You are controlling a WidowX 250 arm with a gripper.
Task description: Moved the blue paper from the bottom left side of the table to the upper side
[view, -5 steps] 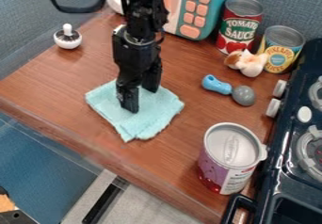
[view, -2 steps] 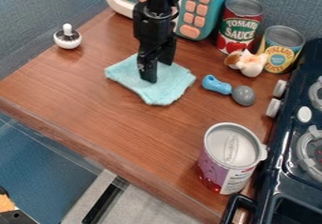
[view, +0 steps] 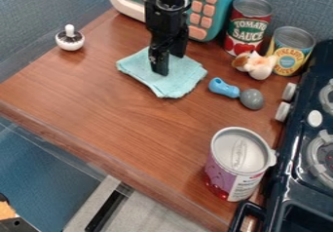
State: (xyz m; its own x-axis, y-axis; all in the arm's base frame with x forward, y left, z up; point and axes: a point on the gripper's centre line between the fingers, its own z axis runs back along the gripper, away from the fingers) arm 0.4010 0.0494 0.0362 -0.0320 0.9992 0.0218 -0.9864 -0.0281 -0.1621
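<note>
The gripper (view: 167, 66) hangs down over the upper middle of the table, its tips pressed onto the cloth and a gap showing between its two fingers. Light blue and soft-looking, the cloth (view: 174, 84) lies flat on the brown wooden table (view: 98, 106), in front of the toy microwave. Its far part is partly hidden behind the gripper.
The toy microwave (view: 211, 7) stands behind the gripper. To the right are a tomato can (view: 248, 26), a pineapple can (view: 290, 50), a small figure (view: 255, 65), a blue-grey toy (view: 235, 93) and the stove (view: 305, 158). A purple can (view: 238, 165) is nearer; a white-topped shaker (view: 69, 38) stands left.
The gripper and the cloth beneath it have moved together up and to the right, toward the microwave. The surrounding objects have stayed in place.
</note>
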